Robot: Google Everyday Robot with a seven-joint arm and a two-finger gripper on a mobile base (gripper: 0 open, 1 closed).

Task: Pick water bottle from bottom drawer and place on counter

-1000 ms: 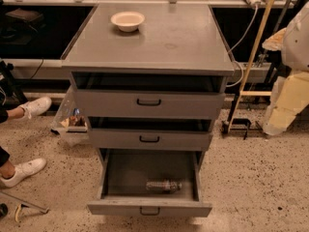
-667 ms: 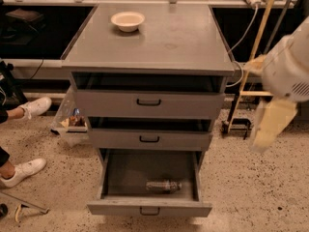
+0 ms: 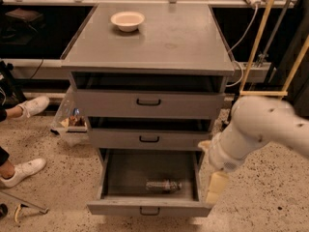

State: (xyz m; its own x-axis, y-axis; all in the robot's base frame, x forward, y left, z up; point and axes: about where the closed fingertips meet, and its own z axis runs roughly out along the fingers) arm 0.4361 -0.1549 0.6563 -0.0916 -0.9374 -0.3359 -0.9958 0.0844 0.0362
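Observation:
The water bottle [image 3: 164,185] lies on its side near the front of the open bottom drawer [image 3: 149,208], clear with a dark label band. My white arm [image 3: 256,129] reaches in from the right. My gripper [image 3: 216,187] hangs as a cream piece just outside the drawer's right front corner, to the right of the bottle and apart from it. The counter [image 3: 164,42] is the grey top of the cabinet, well above the gripper.
A cream bowl [image 3: 127,20] stands at the counter's back left. The two upper drawers [image 3: 148,102] are slightly pulled out. A plastic bin [image 3: 71,122] and a person's white shoes [image 3: 21,170] are on the left. Yellow poles [image 3: 258,37] and cables stand on the right.
My arm has swung in from the right edge, leftward and down, bringing the gripper beside the bottom drawer's right front corner. The bottle and the drawers have not moved.

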